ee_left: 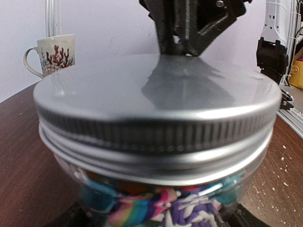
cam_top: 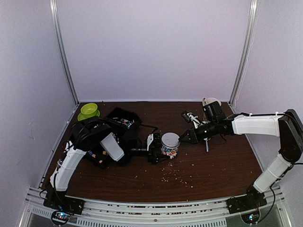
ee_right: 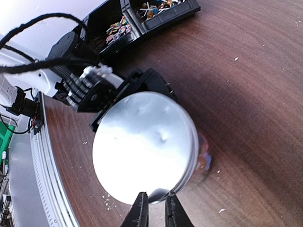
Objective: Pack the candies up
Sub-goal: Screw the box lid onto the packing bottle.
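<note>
A clear jar [cam_top: 169,145] of candies [ee_left: 156,208] stands mid-table under a silver screw lid [ee_left: 156,94]. My left gripper [cam_top: 154,150] is closing on the jar's body from the left, its fingers [ee_left: 66,218] just showing at the bottom corners of the left wrist view. My right gripper [cam_top: 182,138] reaches in from the right. Its tips rest over the lid's right rim and are almost shut, with a slim gap and nothing between them [ee_right: 155,203]. Candies [ee_right: 203,153] show through the jar wall below the lid.
Black bins [cam_top: 124,122] holding more candies sit at the back left, behind my left arm, next to a green bowl [cam_top: 89,111]. A patterned mug [cam_top: 210,101] stands at the back right. Pale crumbs [cam_top: 177,177] dot the wood in front of the jar.
</note>
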### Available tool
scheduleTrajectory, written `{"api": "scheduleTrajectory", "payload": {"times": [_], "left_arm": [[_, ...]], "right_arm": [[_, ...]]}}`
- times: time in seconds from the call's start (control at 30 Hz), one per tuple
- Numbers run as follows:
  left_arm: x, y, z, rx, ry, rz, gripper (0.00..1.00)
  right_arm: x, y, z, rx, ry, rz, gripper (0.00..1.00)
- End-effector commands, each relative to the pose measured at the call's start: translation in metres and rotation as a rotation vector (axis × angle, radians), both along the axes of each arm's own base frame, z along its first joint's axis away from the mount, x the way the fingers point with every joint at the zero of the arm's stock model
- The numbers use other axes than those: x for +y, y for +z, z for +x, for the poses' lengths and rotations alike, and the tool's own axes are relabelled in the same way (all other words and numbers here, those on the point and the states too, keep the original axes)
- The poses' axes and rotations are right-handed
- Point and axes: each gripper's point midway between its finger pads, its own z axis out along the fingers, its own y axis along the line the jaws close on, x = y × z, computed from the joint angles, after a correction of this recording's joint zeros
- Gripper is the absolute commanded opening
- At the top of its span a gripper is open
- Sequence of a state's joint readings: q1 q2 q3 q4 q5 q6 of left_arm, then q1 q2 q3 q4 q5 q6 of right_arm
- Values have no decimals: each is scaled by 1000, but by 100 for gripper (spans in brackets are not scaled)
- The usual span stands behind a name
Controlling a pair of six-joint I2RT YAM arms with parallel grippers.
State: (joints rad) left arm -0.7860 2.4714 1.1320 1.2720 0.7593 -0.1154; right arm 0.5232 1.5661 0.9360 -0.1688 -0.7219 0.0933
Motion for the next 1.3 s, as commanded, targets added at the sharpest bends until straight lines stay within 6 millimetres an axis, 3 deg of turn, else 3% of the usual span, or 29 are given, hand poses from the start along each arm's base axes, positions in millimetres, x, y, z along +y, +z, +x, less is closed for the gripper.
{"api": "scheduleTrajectory", "payload": {"times": [0.0, 0.2, 0.33, 0.47, 0.6, 0.87, 1.27], "left_arm": [[16, -32, 17, 120, 85, 58, 80], [16, -32, 16, 119, 81, 58, 79], [16, -32, 16, 119, 79, 57, 79], [15, -31, 16, 117, 75, 55, 79], [15, -32, 15, 119, 70, 59, 79], [15, -33, 14, 119, 67, 62, 79], [13, -34, 16, 128, 64, 66, 73]], "right_arm": [[5, 1, -27, 42, 51, -4, 14], [-3, 16, -22, -20, 20, -37, 21], [-5, 32, -7, -72, -17, -38, 29], [3, 49, 13, -109, -38, -19, 34], [20, 52, 34, -98, -17, -15, 34], [44, 42, 58, -55, 29, 1, 35], [42, 17, 50, 6, 66, -25, 34]]}}
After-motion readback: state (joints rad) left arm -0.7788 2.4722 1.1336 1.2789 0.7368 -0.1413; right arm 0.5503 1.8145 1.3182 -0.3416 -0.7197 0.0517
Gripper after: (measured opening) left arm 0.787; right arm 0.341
